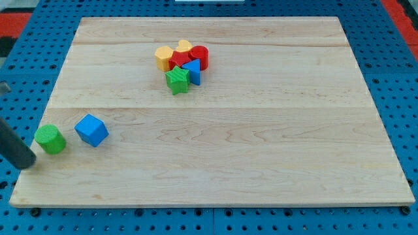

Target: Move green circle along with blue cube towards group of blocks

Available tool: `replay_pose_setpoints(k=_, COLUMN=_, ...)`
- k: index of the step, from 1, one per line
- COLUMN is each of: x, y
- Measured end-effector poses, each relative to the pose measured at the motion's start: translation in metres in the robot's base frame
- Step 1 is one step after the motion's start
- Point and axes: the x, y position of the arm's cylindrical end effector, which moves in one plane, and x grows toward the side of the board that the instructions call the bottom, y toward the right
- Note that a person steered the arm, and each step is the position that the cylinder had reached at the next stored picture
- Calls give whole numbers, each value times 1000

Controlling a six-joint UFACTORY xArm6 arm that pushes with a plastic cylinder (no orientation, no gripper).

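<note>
The green circle [50, 139] lies near the board's left edge, toward the view's bottom. The blue cube [91, 130] sits just to its right, a small gap between them. My tip [29, 163] is at the board's left edge, just left of and below the green circle, close to it but apart. The group of blocks sits near the view's top centre: a yellow hexagon [164, 57], a yellow block [184, 47], a red cylinder [200, 57], a red block [179, 61], a blue triangle [193, 71] and a green star [177, 79], all packed together.
The wooden board [261, 163] rests on a blue perforated table [405, 98]. The rod's dark shaft [12, 145] runs off the view's left edge.
</note>
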Motion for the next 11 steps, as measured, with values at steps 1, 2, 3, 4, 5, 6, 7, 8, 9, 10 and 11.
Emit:
replay_pose_setpoints(k=1, x=-39, y=-4)
replay_pose_setpoints(k=2, x=-29, y=31)
replay_pose_setpoints(k=3, x=-3, y=51)
replay_pose_setpoints(k=4, x=-3, y=30)
replay_pose_setpoints(k=5, x=16, y=39)
replay_pose_setpoints(k=6, x=37, y=41)
replay_pose_setpoints(k=7, x=27, y=56)
replay_pose_setpoints(k=8, x=27, y=70)
replay_pose_setpoints(k=9, x=22, y=70)
replay_pose_setpoints(k=10, x=-5, y=70)
replay_pose_setpoints(k=11, x=-14, y=72)
